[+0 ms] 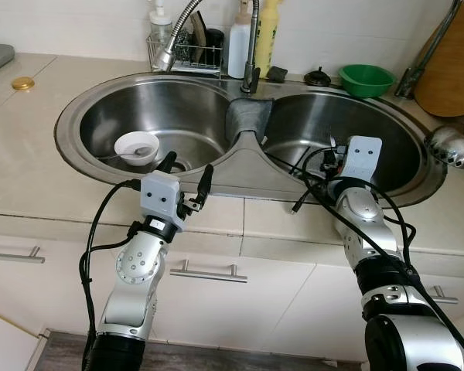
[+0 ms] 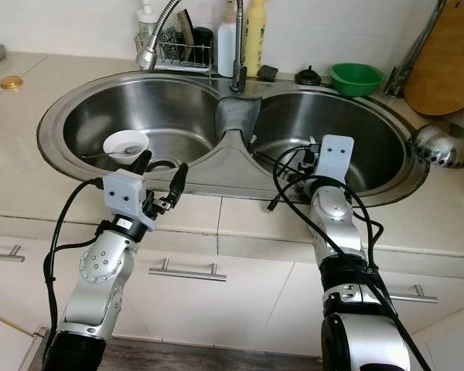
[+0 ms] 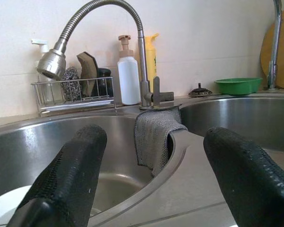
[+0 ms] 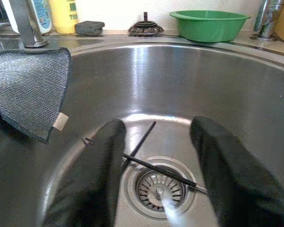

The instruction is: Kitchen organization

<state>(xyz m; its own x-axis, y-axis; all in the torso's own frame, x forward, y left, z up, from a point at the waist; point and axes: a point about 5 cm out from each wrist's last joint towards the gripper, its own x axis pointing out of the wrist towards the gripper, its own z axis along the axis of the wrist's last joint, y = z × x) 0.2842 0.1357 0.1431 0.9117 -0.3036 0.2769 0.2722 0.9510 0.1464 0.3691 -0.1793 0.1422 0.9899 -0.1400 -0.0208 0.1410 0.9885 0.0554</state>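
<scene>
Hovering at the front rim of the stainless double sink [image 1: 100,108], left gripper [image 1: 187,179], black fingers [image 3: 71,175] spread wide and empty, pointed toward the divider and tap, a small white round bowl [image 1: 136,147] off to its left resting on the left basin's floor beside the drain. Reaching into the right basin, right gripper [image 4: 158,165], fingers likewise parted and holding nothing, poised high above two thin dark chopsticks [image 4: 146,161] lying crossed over the round drain strainer [image 4: 157,187]. Draped over the divider between basins, a grey woven cloth [image 1: 249,120]. Behind, on the counter, a green plastic bowl [image 1: 366,78].
</scene>
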